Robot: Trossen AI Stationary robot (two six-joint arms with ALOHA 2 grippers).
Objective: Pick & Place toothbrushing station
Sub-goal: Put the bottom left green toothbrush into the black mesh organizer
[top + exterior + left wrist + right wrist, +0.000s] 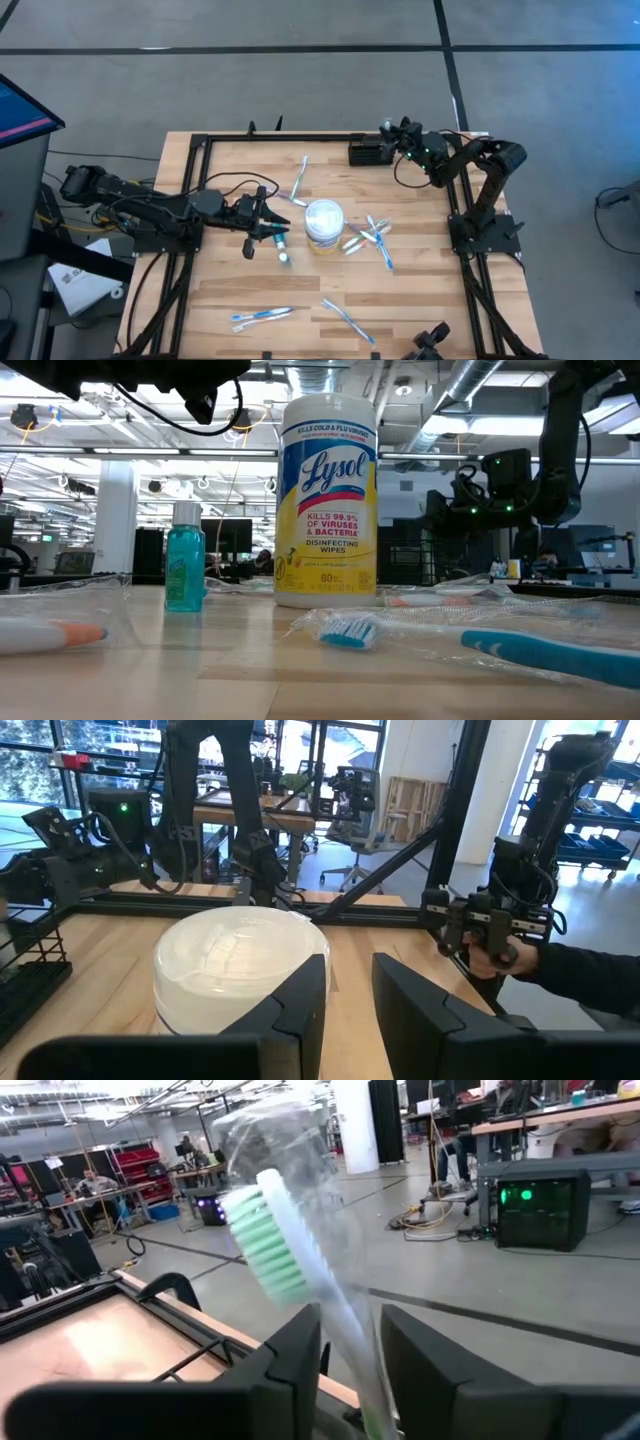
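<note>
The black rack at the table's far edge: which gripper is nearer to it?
Right. The right gripper hovers at the rack; the left gripper is farther off, beside the white tub.

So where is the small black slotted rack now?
In the high view, the small black slotted rack sits at the table's far edge, right of centre, beside the right gripper.

The table [400, 290] is pale wood with a smooth matt finish. The Lysol wipes tub [326, 500] is glossy plastic with a printed label. The green-bristled toothbrush [290, 1270] sits in clear crinkly plastic wrap. The station [368, 153] looks matt black.
</note>
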